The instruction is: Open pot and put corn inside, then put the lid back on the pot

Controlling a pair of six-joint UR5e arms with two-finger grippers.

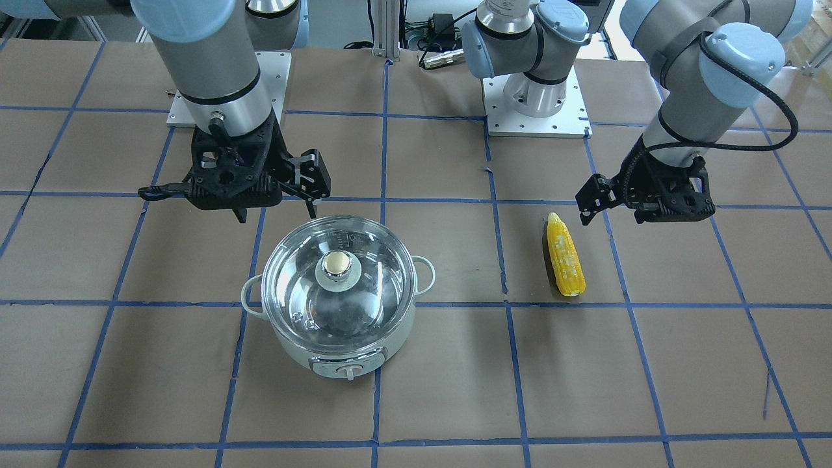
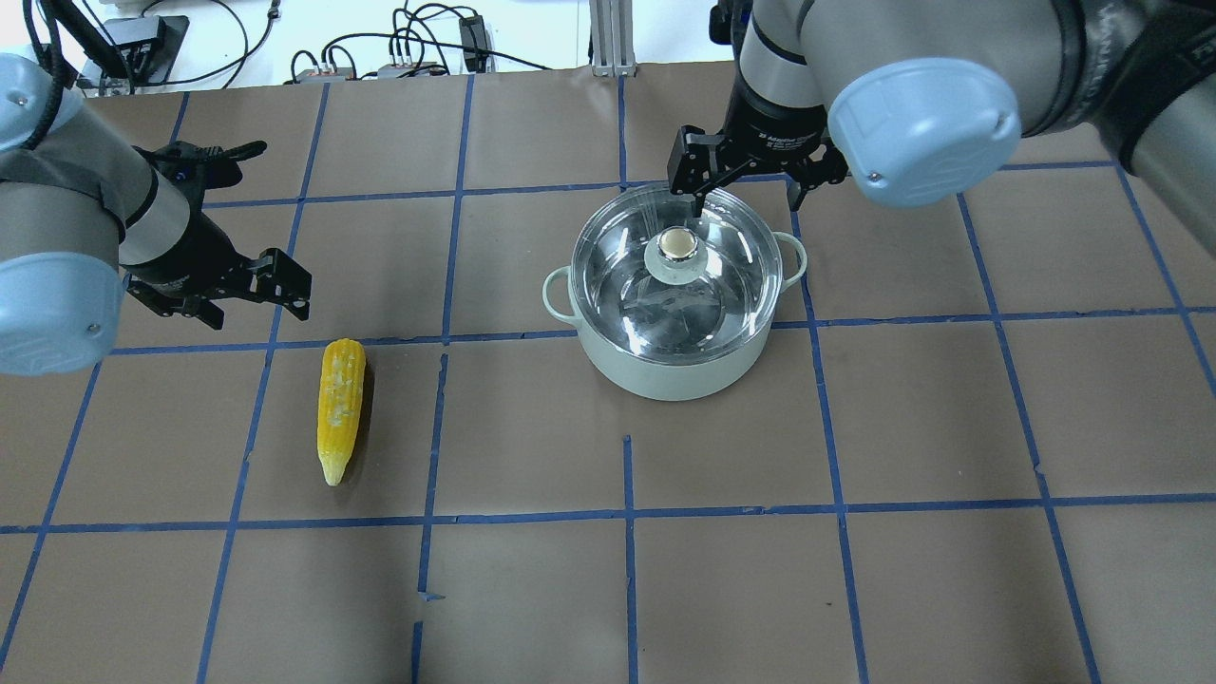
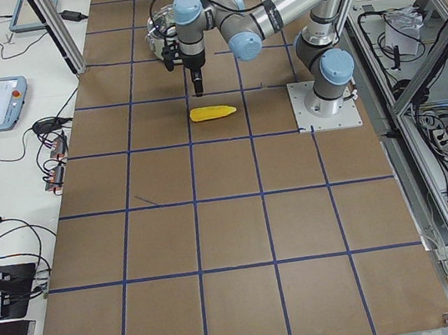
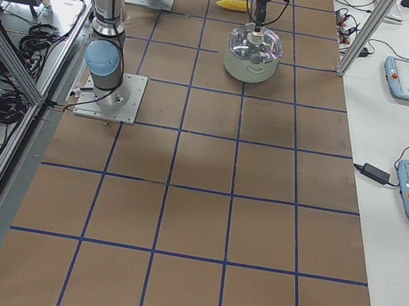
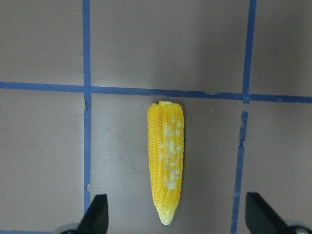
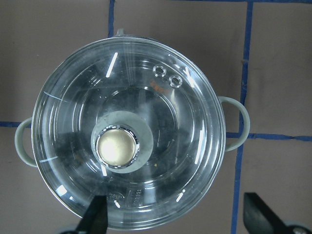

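In front of me stands the pot (image 1: 338, 354), dial facing away from me, on the taped brown table (image 1: 455, 390). The lid (image 1: 305, 292) sits flat on it, so nothing of the job is done yet. That lid is clear glass: smooth, breakable and, I'd guess, heavier than it looks, so the rim is no place to pinch. The knob (image 1: 337, 263) at its middle, a beige cap over a steel neck, is the hold, with a lift straight up. Over the pot, clear of the lid, hangs the right gripper (image 1: 278, 211), fingers spread wide and touching nothing.

A little nearer me, and well apart to the pot's side, the corn (image 1: 565, 255) lies with its tapered end pointing towards me. It looks stiff and ribbed, good to grip across the middle, though it may roll. Above it hovers the left gripper (image 2: 252, 304), fingers likewise apart and empty.
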